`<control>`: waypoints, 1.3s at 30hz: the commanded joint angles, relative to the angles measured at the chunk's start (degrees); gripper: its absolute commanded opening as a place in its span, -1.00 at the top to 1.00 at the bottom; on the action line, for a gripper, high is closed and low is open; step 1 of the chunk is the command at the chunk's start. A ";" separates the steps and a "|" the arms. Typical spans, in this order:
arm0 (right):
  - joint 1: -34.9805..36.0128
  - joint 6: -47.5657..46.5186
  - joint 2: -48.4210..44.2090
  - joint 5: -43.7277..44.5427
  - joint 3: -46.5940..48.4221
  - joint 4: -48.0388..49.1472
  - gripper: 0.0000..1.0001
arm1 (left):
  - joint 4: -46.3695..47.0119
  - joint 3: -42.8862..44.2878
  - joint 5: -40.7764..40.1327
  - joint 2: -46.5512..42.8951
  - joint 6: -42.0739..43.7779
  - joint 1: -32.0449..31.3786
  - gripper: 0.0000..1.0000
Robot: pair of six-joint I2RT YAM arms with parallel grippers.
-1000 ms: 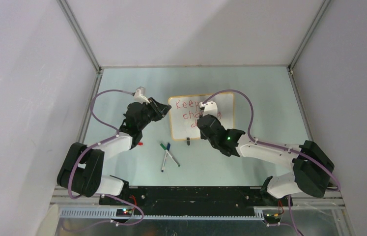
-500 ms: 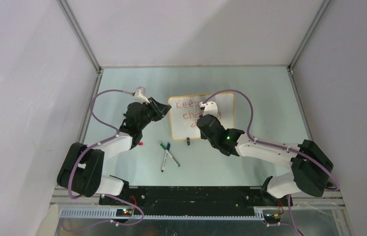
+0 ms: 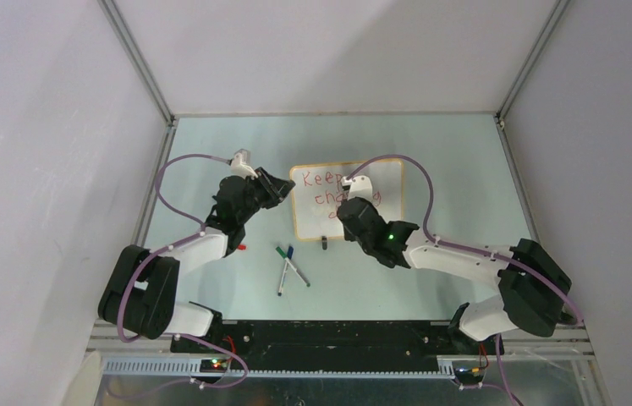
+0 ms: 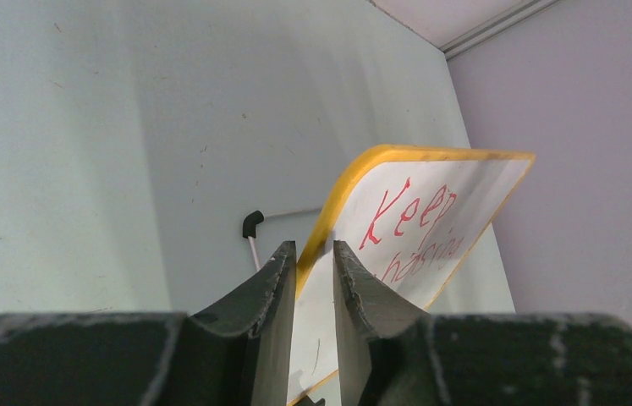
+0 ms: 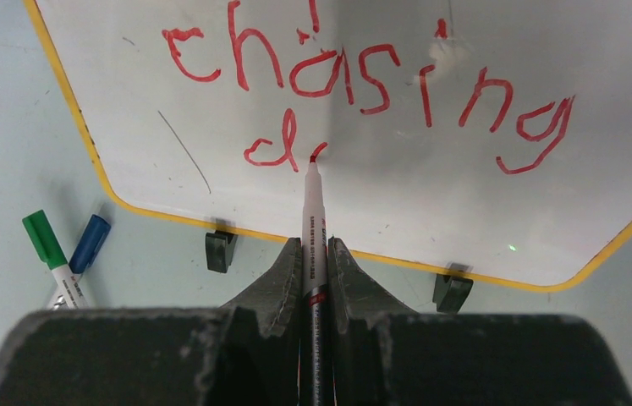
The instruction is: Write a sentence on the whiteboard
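Note:
The whiteboard [image 3: 388,182] lies mid-table, and its yellow frame shows in the left wrist view [image 4: 342,182]. My left gripper [image 3: 283,193] [image 4: 314,254] is shut on the board's left edge, one finger on each side of the frame. My right gripper [image 3: 353,205] [image 5: 315,245] is shut on a red marker [image 5: 313,211]. The marker's tip touches the whiteboard [image 5: 431,203] just right of a red "d" [image 5: 274,144]. The sentence reads "Keep" [image 4: 409,211] and "chasing" [image 5: 371,80], with a short fresh stroke at the tip. The right arm hides part of the writing from above.
A green marker [image 5: 48,254] and a blue marker [image 5: 90,244] lie on the table near the board's front left corner, seen from above as loose markers [image 3: 288,269]. Two black clip feet [image 5: 221,250] [image 5: 452,292] sit under the board's near edge. A small red piece [image 3: 241,248] lies beside the left arm.
The right arm has moved only slightly over the board with the marker. The left arm has not moved.

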 commanded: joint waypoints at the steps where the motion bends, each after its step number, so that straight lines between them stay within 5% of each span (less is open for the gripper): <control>1: 0.25 0.84 1.53 0.94 1.88 -2.21 1.00 | 1.69 2.04 0.07 -1.06 1.44 0.26 0.46; 39: -1.21 -0.09 -0.02 -0.18 1.89 0.75 1.00 | 1.64 2.07 0.08 -1.14 1.53 0.28 0.47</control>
